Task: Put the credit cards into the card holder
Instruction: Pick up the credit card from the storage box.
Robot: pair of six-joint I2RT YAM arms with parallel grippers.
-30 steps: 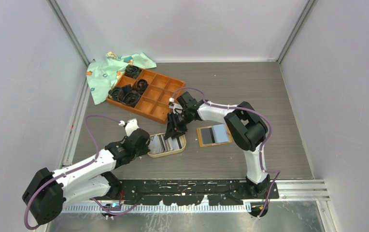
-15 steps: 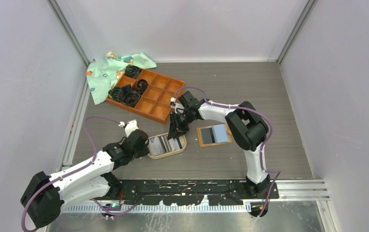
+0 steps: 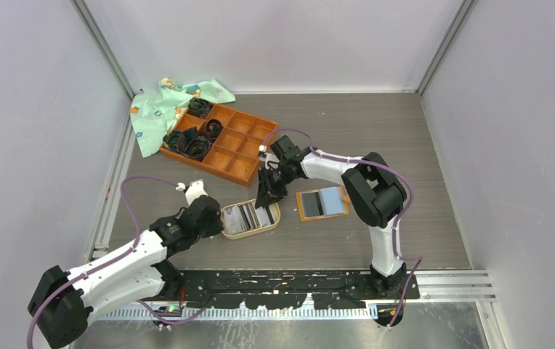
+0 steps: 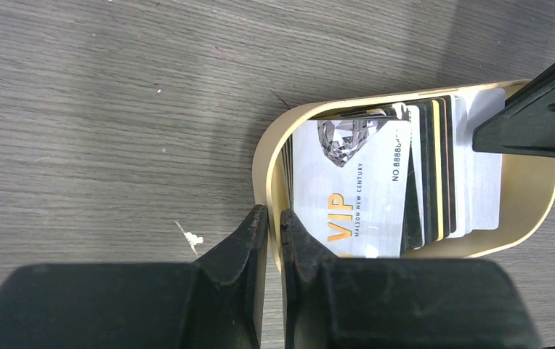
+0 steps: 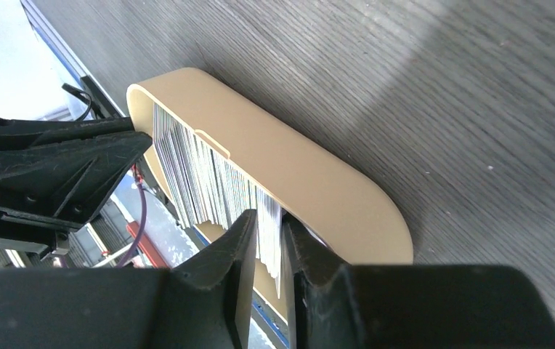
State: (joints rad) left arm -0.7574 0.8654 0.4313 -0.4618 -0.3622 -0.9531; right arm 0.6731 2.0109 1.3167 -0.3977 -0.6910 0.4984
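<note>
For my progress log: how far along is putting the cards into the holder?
Done: the card holder lies open beside the dish. In hand: right fingers pinch one card at the dish's end; left fingers clamp its rim. Left: the stack of cards, all in the dish.

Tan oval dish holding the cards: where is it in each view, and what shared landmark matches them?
Top external: dish at lower centre, left of the open card holder.
Left wrist: right of centre, seen from above.
Right wrist: centre, seen side-on.
Landmark: the fanned credit cards inside it.
</note>
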